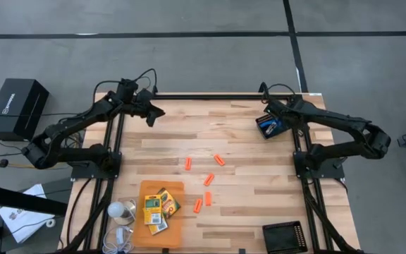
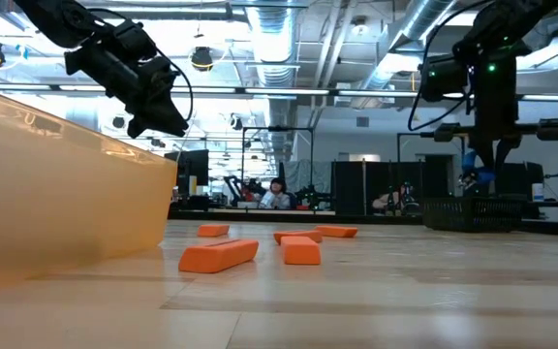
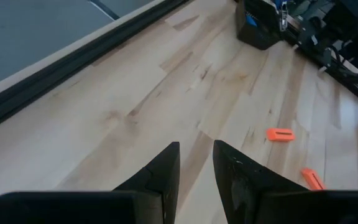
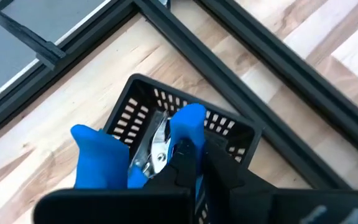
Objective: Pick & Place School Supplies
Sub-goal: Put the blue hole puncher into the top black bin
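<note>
Right end effector (image 4: pixel 188 171) sits over the black basket (image 1: pixel 266 127) at the far right corner of the tabletop (image 1: pixel 245 152). Its fingers are clamped tight on the blue-handled scissors (image 4: pixel 166 146); the blue handles and a glint of metal show just above the basket's slotted wall. From table height the scissors (image 2: pixel 475 177) hang at the fingertips directly over the basket (image 2: pixel 473 213), not resting in it as far as I can see.

Left end effector (image 1: pixel 154 113) hovers above the far left part of the tabletop, off the wood. Its two dark fingers (image 3: pixel 160 177) stand a narrow gap apart with nothing between them; bare planks lie below.

Five short orange sticks (image 1: pixel 208 180) lie scattered around the middle of the tabletop, well apart from both arms. One (image 1: pixel 187 164) lies alone toward the left, one (image 1: pixel 219 160) farther back, two (image 1: pixel 198 205) close together nearest the front. From table height they lie flat on the wood (image 2: pixel 219 256).

Front left: an orange bin (image 1: pixel 154 190) with the yellow-and-green crayon boxes (image 1: pixel 158 208) piled in it, overlapping. I cannot count them for certain. A white round object and some cable lie just left of the bin. A second black tray (image 1: pixel 284 236) sits at the front right corner.

A person sits at a desk far back in the room (image 2: pixel 279 194).
</note>
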